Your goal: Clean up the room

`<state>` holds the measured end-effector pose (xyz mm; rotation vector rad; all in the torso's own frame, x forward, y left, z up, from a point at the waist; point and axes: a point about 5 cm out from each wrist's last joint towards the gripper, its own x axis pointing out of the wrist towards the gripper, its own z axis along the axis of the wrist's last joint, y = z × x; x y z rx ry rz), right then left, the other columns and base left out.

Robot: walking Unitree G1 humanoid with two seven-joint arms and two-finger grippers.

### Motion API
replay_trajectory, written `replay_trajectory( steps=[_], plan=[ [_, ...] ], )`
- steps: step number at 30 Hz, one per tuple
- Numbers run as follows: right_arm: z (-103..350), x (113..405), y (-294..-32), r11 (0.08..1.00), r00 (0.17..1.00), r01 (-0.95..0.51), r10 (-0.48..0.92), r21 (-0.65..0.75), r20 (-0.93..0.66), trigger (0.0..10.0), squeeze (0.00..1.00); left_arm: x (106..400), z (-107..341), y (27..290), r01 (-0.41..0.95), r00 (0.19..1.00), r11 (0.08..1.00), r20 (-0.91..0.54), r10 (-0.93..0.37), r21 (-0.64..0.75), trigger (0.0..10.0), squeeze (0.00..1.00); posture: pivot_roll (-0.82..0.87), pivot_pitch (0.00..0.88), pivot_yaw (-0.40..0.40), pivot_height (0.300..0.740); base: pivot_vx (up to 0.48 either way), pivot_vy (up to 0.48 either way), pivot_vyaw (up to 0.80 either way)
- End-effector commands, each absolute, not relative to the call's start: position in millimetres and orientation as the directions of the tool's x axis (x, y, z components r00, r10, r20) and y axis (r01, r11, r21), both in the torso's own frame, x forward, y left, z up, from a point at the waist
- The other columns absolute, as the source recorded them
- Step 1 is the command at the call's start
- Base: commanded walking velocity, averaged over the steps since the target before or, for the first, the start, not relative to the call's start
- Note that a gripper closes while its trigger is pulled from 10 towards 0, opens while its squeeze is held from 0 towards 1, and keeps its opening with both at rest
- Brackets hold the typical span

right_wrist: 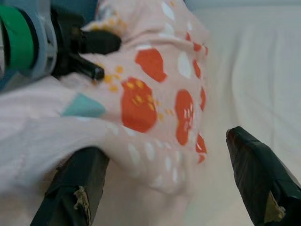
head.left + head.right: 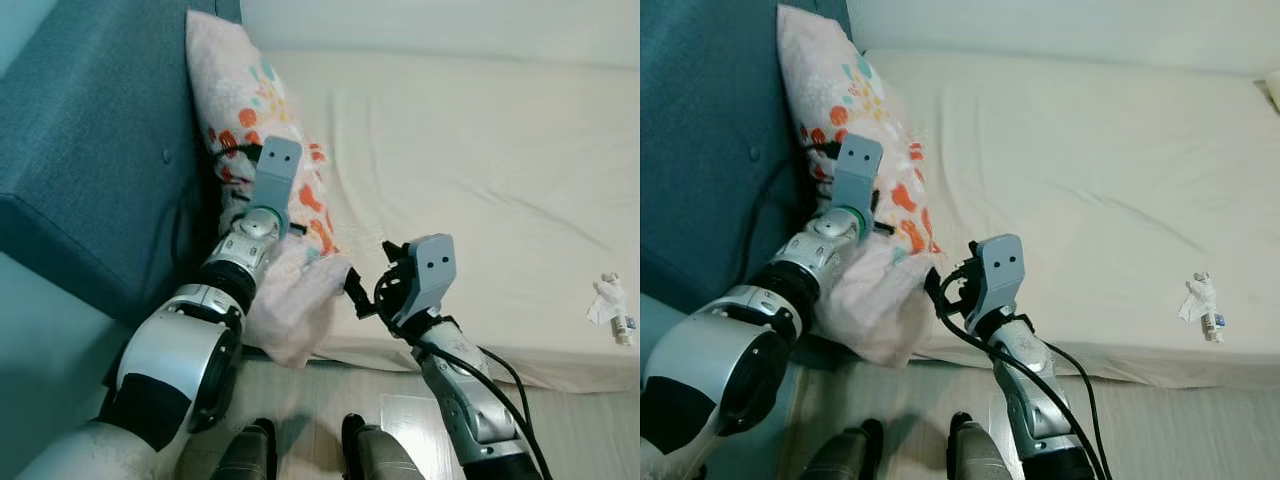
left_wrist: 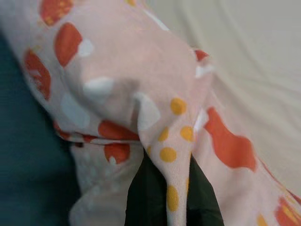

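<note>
- The pink patterned pillow is propped at the bed's left edge, against the teal headboard.
- A fold is pinched by the left gripper.
- The right gripper is spread beside the pillow's lower corner.
- The small object near the bed's front edge is too small to identify.

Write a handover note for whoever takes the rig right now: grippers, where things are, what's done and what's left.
Left gripper: shut on a fold of the pink patterned pillow, which leans against the teal headboard.
Right gripper: open, at the pillow's lower end by the mattress edge, holding nothing.
Done: pillow gripped, not yet set flat.
Left: place the pillow; probably clear the crumpled wrapper and small bottle near the mattress's front edge.
</note>
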<state>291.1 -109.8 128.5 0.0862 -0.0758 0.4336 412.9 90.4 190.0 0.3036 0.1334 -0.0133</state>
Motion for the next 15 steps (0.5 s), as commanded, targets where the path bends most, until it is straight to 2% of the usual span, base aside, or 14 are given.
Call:
replay_trajectory(
  steps=[1,4,7,9,10,15],
  plan=[
    [123.5,289.7,-110.5,0.907,0.908,-0.416,0.411,0.07,0.077,10.0,0.0,414.0,199.3,88.0,0.003,0.998,0.941,-0.057,0.017,0.339,10.0,0.0,0.02,0.227,0.073,0.74,0.0,0.0,0.0],
    [124.4,291.2,-109.4,0.905,0.907,-0.419,0.414,0.069,0.08,10.0,0.0,415.6,211.7,87.5,-0.03,0.999,0.929,0.024,0.022,0.368,10.0,0.0,0.02,0.22,0.07,0.74,0.0,0.0,0.0],
    [127.1,294.2,-108.6,0.904,0.904,-0.423,0.417,0.068,0.092,10.0,0.0,413.8,240.9,66.6,-0.033,0.967,0.834,0.23,-0.114,0.551,10.0,0.0,0.01,0.213,0.069,0.74,0.0,0.0,0.0],
    [127.5,294.4,-108.6,0.903,0.904,-0.423,0.417,0.068,0.094,10.0,0.0,412.6,244.2,61.3,-0.026,0.955,0.809,0.254,-0.154,0.588,10.0,0.0,0.01,0.213,0.069,0.74,0.0,0.0,0.0],
    [128.2,293.9,-109.9,0.905,0.905,-0.421,0.414,0.067,0.097,10.0,0.0,410.2,252.6,50.4,-0.039,0.926,0.746,0.304,-0.223,0.665,10.0,0.0,0.01,0.212,0.071,0.74,0.0,0.0,0.0],
    [127.6,292.6,-112.5,0.91,0.91,-0.41,0.403,0.066,0.098,10.0,0.0,409.2,259.4,41.7,-0.077,0.906,0.661,0.329,-0.266,0.747,10.0,0.0,0.0,0.211,0.074,0.74,0.0,0.0,0.0]
  ],
)
